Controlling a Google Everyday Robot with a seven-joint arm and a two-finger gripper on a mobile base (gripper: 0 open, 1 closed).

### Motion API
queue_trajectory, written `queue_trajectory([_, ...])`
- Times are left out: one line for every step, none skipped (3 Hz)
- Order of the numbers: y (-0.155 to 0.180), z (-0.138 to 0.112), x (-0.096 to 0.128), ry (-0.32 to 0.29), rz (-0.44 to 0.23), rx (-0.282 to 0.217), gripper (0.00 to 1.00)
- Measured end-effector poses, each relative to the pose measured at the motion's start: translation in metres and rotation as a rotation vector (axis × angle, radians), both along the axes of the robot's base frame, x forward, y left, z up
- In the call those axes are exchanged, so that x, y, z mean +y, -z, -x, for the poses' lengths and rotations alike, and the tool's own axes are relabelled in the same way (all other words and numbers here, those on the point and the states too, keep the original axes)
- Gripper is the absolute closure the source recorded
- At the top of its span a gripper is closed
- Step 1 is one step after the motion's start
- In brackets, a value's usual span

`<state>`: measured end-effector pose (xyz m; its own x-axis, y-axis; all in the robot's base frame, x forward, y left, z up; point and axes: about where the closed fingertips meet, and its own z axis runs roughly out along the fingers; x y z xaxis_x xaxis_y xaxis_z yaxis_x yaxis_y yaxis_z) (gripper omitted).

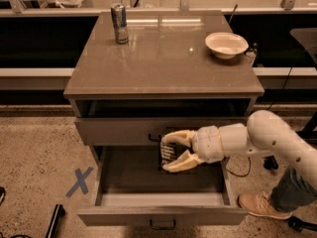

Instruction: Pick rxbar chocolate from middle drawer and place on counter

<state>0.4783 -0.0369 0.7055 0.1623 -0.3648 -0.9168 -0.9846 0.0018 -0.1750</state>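
White arm (257, 138) comes in from the right edge, bends at the elbow, and the forearm runs roughly level leftward over the open middle drawer (163, 215). Tool (164, 153) sits over the drawer's rear half, just below the closed top drawer front (124, 131), with tan fingers (179, 135) one above the other, pointing left. They pinch the rxbar chocolate (168, 151) – the bar stands on edge between them with its white print showing; whether it touches the dark drawer floor I cannot tell. Worktop (163, 58) carries a slim silver can (119, 23) at back left and a pale bowl (226, 44) at back right – both well apart from the tool. Blue tape X (79, 181) on the floor, left of the drawer.
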Motion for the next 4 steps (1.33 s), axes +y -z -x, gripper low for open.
queue_trajectory([-0.048,-0.009,-0.005,-0.031,0.052,-0.072,1.0])
queue_trajectory([-0.085,-0.012,-0.004,-0.068,0.086,-0.111,1.0])
queue_trajectory([-0.115,-0.015,0.009,-0.076,0.104,-0.159,1.0])
queue_trajectory([-0.145,-0.026,0.014,-0.004,0.166,-0.168,1.0])
